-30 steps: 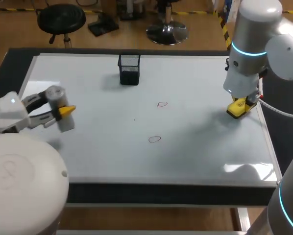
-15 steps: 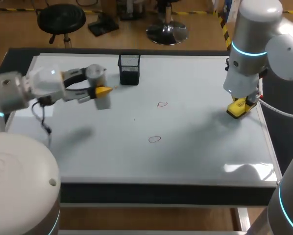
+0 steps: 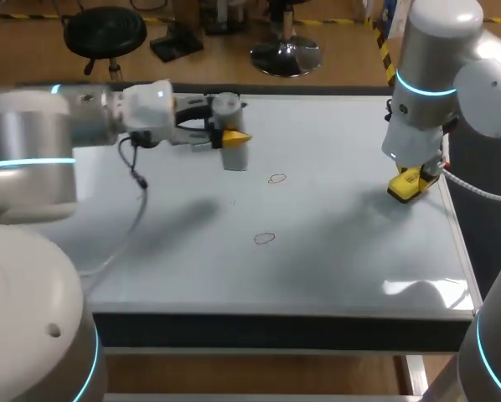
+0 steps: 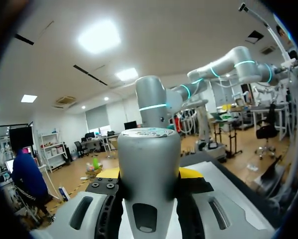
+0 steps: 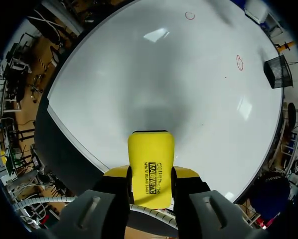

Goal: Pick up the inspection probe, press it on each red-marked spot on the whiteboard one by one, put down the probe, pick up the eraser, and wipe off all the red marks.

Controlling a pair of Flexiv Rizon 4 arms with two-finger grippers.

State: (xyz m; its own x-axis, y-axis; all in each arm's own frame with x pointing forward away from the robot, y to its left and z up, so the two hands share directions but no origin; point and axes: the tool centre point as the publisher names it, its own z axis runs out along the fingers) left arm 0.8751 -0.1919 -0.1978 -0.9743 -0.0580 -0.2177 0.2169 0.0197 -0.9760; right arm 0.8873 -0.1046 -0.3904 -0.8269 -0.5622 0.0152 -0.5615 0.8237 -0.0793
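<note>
The inspection probe (image 3: 235, 156), a grey cylinder, hangs above the back middle of the whiteboard (image 3: 359, 251) with my left gripper (image 3: 231, 134) shut on it. In the left wrist view the probe (image 4: 148, 164) fills the space between the yellow-tipped fingers (image 4: 191, 173). Two red circle marks (image 3: 276, 178) (image 3: 265, 238) lie to the right of and in front of the probe. At the board's right edge my right gripper (image 3: 410, 180) is shut on the yellow eraser (image 5: 150, 164), low over the board. The right wrist view also shows both red marks (image 5: 190, 15) (image 5: 239, 62).
A black mesh cup (image 5: 274, 71) stands at the back of the board, mostly hidden behind my left gripper in the head view. The left arm's cable (image 3: 137, 188) hangs over the board's left part.
My left arm has swung from the front left to the back middle of the board, carrying the probe. The right arm and the eraser have not moved.
</note>
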